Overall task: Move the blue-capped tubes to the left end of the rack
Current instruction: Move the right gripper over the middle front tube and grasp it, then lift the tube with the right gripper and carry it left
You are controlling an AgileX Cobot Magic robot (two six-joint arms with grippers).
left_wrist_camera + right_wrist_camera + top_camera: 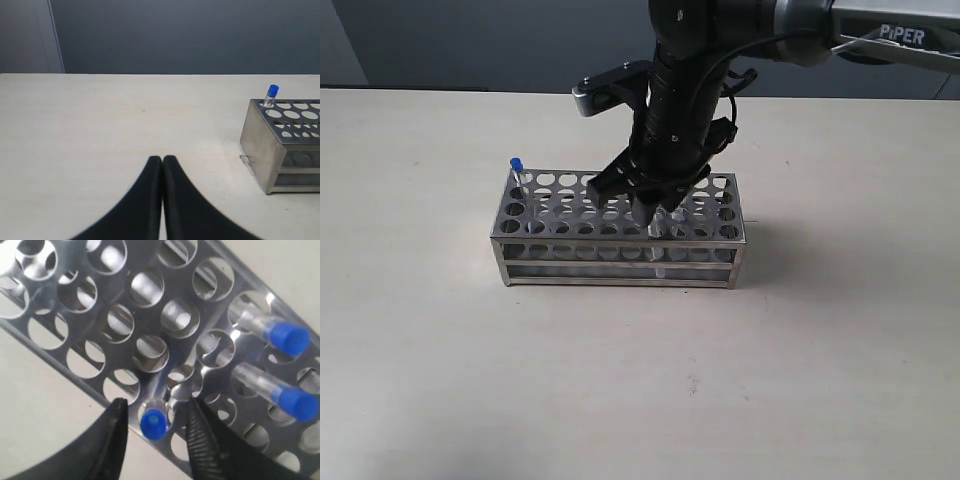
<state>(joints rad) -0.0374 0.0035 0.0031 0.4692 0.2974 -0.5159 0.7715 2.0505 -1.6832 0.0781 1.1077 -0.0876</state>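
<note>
Right hand (156, 407) is over the rack (580, 250), fingers apart on either side of a blue-capped tube (152, 423) in the edge row, not touching it. Two more tubes (287, 337) stand nearby and a fourth tube (516, 165) is at the left end. Left hand (162, 159) is closed over the counter (100, 125).

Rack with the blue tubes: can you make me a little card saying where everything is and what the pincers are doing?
rack: silver metal, standing on the table, most holes empty
blue-capped tube at left end: one, in a corner hole
right pincer: open over the rack, a finger either side of one blue cap
other blue-capped tubes: three; one between those fingers, two close by
left pincer: shut, above bare table, off the rack
</note>
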